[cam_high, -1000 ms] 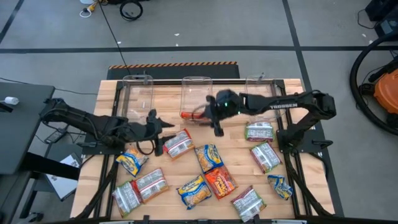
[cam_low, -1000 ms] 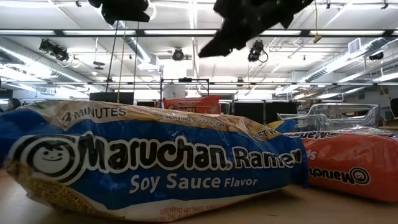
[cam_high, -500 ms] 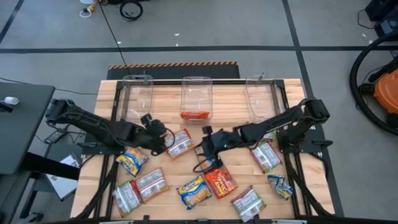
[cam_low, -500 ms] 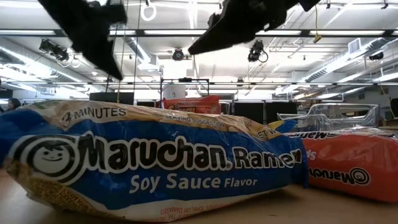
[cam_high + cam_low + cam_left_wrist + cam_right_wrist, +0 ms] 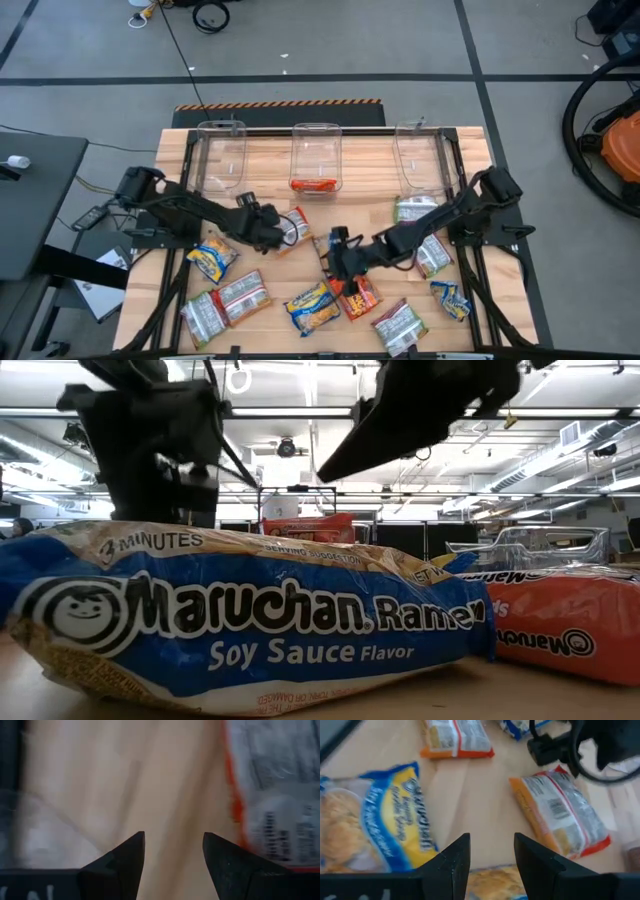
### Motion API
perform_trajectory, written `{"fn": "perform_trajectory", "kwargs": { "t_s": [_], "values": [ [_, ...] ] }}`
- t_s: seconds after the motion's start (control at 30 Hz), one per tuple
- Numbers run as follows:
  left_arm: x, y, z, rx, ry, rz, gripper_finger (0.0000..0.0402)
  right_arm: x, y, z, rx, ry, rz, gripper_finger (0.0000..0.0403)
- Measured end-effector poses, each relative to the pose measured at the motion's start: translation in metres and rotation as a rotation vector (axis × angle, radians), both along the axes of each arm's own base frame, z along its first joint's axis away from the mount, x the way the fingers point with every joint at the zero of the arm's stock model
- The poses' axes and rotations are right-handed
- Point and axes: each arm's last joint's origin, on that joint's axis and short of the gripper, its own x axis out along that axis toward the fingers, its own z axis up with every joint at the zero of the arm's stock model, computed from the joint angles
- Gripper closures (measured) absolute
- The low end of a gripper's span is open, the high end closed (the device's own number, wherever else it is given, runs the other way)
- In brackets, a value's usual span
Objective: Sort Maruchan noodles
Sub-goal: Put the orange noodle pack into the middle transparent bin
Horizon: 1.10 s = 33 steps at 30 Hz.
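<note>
Several Maruchan noodle packets lie flat on the wooden table (image 5: 300, 205). My left gripper (image 5: 268, 230) is open and tipped downward beside a silvery packet with an orange edge (image 5: 292, 228). In the left wrist view the left gripper (image 5: 174, 840) has bare wood between its fingers, and that packet (image 5: 272, 805) lies off to one side. My right gripper (image 5: 336, 258) is open above a yellow-and-blue packet (image 5: 333, 246) at mid-table. The right wrist view shows the right gripper (image 5: 491, 842) with that packet (image 5: 380, 835) beside it. An orange-red packet (image 5: 355, 296) lies just nearer.
Three clear bins (image 5: 222, 155) (image 5: 316, 150) (image 5: 418, 155) stand along the far edge. The middle one holds an orange-red packet (image 5: 315, 184). More packets lie near the left front (image 5: 225, 300), the front middle (image 5: 310, 306) and the right side (image 5: 430, 250). A big yellow-and-blue packet (image 5: 250, 630) fills the low view.
My left gripper has come down toward the table and tipped its fingers downward, next to the silvery packet. My right gripper has swung from the middle bin toward the near edge and sunk over the mid-table packets. No packet has moved.
</note>
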Motion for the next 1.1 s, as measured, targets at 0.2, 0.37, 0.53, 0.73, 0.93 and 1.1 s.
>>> {"fn": "perform_trajectory", "kwargs": {
  "t_s": [0.2,0.37,0.53,0.73,0.93,1.1],
  "values": [
    [0.012,-0.03,-0.002,-0.288,-0.128,-0.072,0.0198,-0.007,0.016,0.0,0.009,-0.014,-0.038,0.0246],
    [0.038,-0.077,0.011,-0.493,-0.455,-0.37,0.0198,-0.009,0.019,0.0,-0.024,-0.021,-0.038,0.0246],
    [0.042,-0.101,0.03,-0.42,-0.612,-0.622,0.0198,-0.006,0.012,0.0,-0.042,-0.022,-0.043,0.0246],
    [0.024,-0.086,0.045,-0.271,-0.549,-0.474,0.0198,-0.004,0.01,-0.003,-0.098,-0.007,0.005,0.0246],
    [0.023,-0.074,0.036,-0.144,-0.525,-0.328,0.0198,-0.01,0.029,-0.032,-0.268,0.065,0.178,0.024],
    [0.034,-0.068,0.017,-0.086,-0.514,-0.274,0.0198,-0.006,0.035,-0.065,-0.431,0.118,0.199,0.021]
  ]
}}
